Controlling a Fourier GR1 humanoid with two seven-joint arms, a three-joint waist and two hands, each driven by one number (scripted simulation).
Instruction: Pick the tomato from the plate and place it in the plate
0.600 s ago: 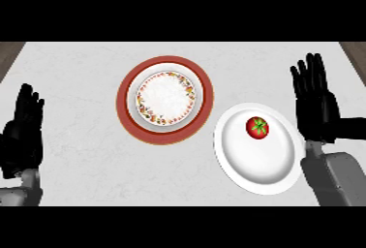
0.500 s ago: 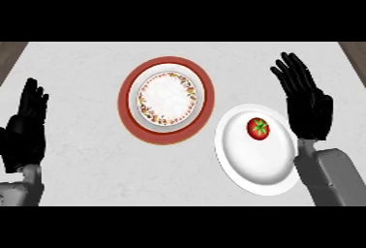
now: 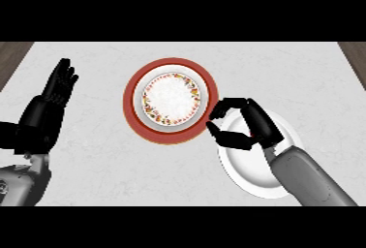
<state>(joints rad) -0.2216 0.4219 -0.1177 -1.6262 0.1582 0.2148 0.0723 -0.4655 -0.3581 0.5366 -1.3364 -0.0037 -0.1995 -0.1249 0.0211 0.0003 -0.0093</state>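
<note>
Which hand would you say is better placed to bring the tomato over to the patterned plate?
The right hand: it is curled over the white plate, beside the patterned plate. The tomato itself is hidden. The left hand rests open at the left edge.

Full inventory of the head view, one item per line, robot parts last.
Patterned plate: 1, white with a flecked rim, centre-left, on the red plate.
Red plate: 1, red, under the patterned plate.
White plate: 1, plain white, lower right, partly under the right hand.
Tomato: not visible; hidden if it is inside the curled hand.
Counter: 1, pale grey marbled.
Left hand: 1, black, left edge, open, fingers up, resting.
Right hand: 1, black, fingers curled, over the white plate's upper edge.
</note>
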